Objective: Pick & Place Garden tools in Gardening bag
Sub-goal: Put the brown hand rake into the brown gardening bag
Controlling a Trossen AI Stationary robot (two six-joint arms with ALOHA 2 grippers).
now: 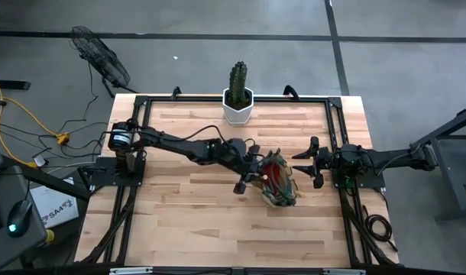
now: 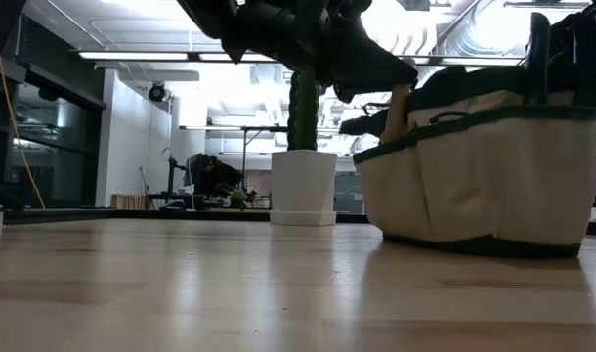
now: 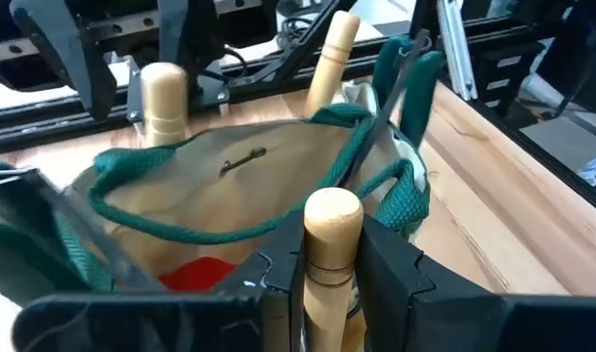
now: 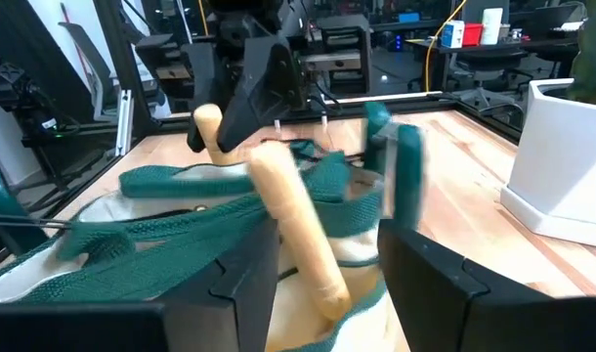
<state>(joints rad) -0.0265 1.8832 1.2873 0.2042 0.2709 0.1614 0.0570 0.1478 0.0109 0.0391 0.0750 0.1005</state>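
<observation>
The olive-and-tan gardening bag (image 1: 279,182) stands right of the table's middle, and it shows in the low view as well (image 2: 484,166). Two wooden handles (image 3: 164,98) (image 3: 332,49) and the dark shears (image 3: 415,88) stick up from its pockets. A red glove (image 3: 200,274) lies inside. My left gripper (image 3: 329,256) hangs over the bag's open mouth, shut on a third wooden tool handle (image 3: 332,220). The tool's metal end is hidden. My right gripper (image 1: 303,162) waits open just right of the bag, touching nothing. My left gripper pinches the wooden handle just below its rounded free end (image 3: 331,244), one finger on each side. The fingers (image 3: 396,269) come from the table's left, slanting down, and lie across the handle. The handle stands roughly upright over the bag's mouth. Its lower part is hidden by the gripper.
A green cactus in a white hexagonal pot (image 1: 237,103) stands at the far edge, behind the bag. The bag's green loop handles (image 3: 230,230) droop across its opening. Black frame rails (image 1: 336,130) border the wooden tabletop. Bare wood lies along the near side (image 1: 218,237).
</observation>
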